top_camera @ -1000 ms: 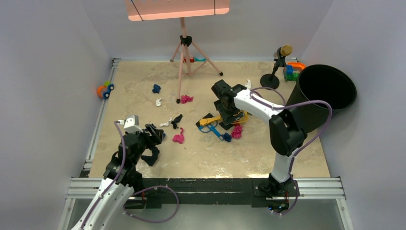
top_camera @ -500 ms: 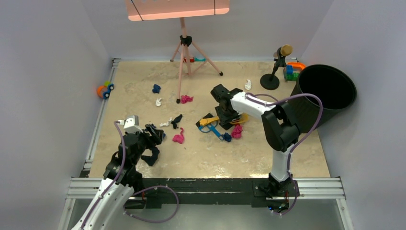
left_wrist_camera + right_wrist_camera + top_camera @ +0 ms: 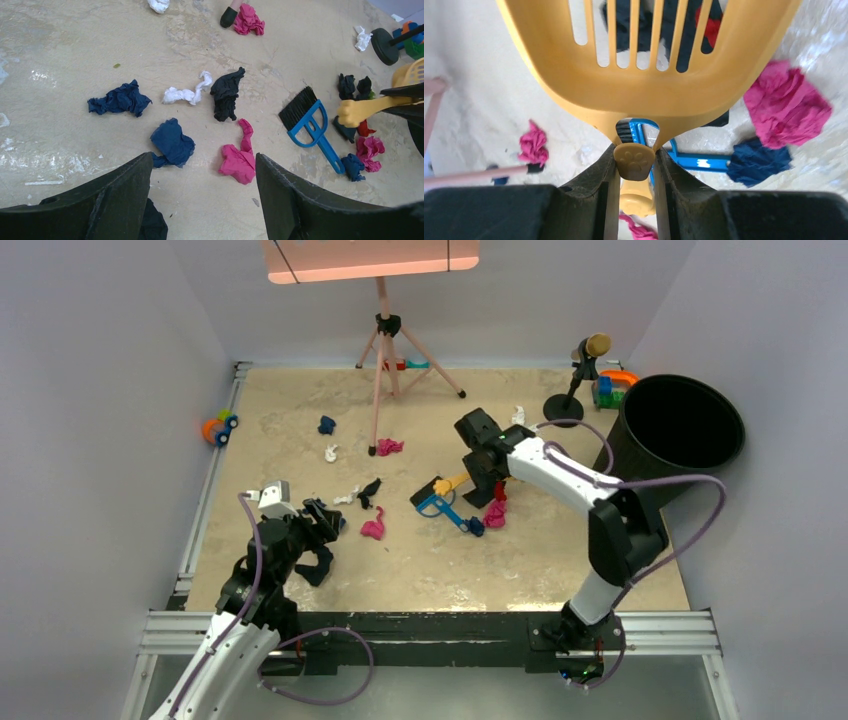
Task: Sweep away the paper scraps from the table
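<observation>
Paper scraps lie spread over the beige table [image 3: 450, 560]. In front of my left gripper are a pink wad [image 3: 239, 160], a dark blue wad [image 3: 172, 142], a white twist [image 3: 187, 92] and a black wad [image 3: 226, 94]. My left gripper [image 3: 204, 157] hovers open above dark blue and black scraps near the front left [image 3: 325, 540]. My right gripper [image 3: 635, 155] is shut on the paw-print handle of the yellow dustpan [image 3: 644, 75], mid-table [image 3: 478, 483]. Under the pan lie a blue hand brush [image 3: 689, 161], a pink scrap [image 3: 786, 102] and a dark blue scrap [image 3: 756, 161].
A black round bin [image 3: 680, 430] stands at the right edge. A pink tripod [image 3: 380, 370] stands at the back, with a toy microphone stand [image 3: 570, 390] and coloured toys [image 3: 612, 388] at the back right. An orange toy car [image 3: 218, 427] sits at the left rail.
My right gripper has closed on the dustpan handle, and its arm has swung to the right. The left arm has not moved.
</observation>
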`<control>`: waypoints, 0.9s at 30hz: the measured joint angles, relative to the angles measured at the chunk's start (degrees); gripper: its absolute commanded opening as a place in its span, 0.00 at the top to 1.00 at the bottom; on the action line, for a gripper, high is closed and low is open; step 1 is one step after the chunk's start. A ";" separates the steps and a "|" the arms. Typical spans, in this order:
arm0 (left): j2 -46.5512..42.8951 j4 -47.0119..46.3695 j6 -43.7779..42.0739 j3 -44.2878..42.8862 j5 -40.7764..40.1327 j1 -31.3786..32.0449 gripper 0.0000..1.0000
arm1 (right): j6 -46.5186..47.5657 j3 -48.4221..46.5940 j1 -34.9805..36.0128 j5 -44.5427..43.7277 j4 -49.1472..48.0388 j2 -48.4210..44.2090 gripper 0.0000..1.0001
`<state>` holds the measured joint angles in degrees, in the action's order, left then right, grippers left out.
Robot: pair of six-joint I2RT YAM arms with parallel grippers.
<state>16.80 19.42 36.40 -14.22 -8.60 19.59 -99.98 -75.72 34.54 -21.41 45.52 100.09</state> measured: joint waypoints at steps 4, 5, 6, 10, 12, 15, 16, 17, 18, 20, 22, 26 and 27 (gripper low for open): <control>0.00 0.00 0.00 0.00 0.00 0.00 0.21 | 12.11 4.24 -0.37 -2.82 -4.39 -9.22 0.97; 0.00 0.00 0.00 0.00 0.00 0.00 0.21 | 16.65 5.49 -0.70 -3.17 -6.29 -11.54 0.99; 0.00 0.00 0.00 0.00 0.00 0.00 0.21 | 21.84 6.78 -1.33 -3.06 -8.46 -13.81 1.00; 0.00 0.00 0.00 0.00 0.02 0.00 0.22 | 45.11 9.53 -7.89 6.23 -16.31 -19.17 1.00; 0.02 0.00 0.00 0.00 0.02 0.00 0.22 | 56.17 8.20 -11.58 10.86 -16.65 -18.64 1.00; 0.17 -0.02 0.00 0.00 0.02 0.00 0.22 | 70.10 3.58 -14.01 12.48 -13.05 -14.80 0.96; 0.28 -0.02 0.00 0.00 0.04 0.00 0.22 | 72.89 2.67 -13.97 12.41 -12.22 -13.60 0.94; 0.42 -0.04 0.00 0.00 0.04 0.00 0.22 | 76.46 1.57 -13.70 11.93 -10.75 -11.91 0.94; 0.57 -0.04 0.00 0.00 0.02 0.00 0.22 | 78.53 1.11 -13.55 11.61 -9.92 -10.75 0.93; 0.85 -0.04 0.00 0.00 0.02 0.00 0.22 | 82.86 0.48 -13.22 9.81 -7.85 -7.63 0.93; 1.16 -0.11 0.00 0.00 0.02 0.00 0.22 | 85.59 0.57 -13.16 7.65 -6.47 -4.74 0.92; 1.44 -0.11 0.00 0.00 0.02 0.00 0.22 | 89.22 4.24 -13.31 5.90 -6.47 -0.98 0.54; 1.44 -0.11 0.00 0.00 0.02 0.00 0.22 | 89.72 5.44 -13.44 5.92 -6.29 -0.81 0.38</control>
<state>18.24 19.31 36.40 -14.22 -8.58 19.59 -10.26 -70.28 21.10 -15.49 39.22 99.29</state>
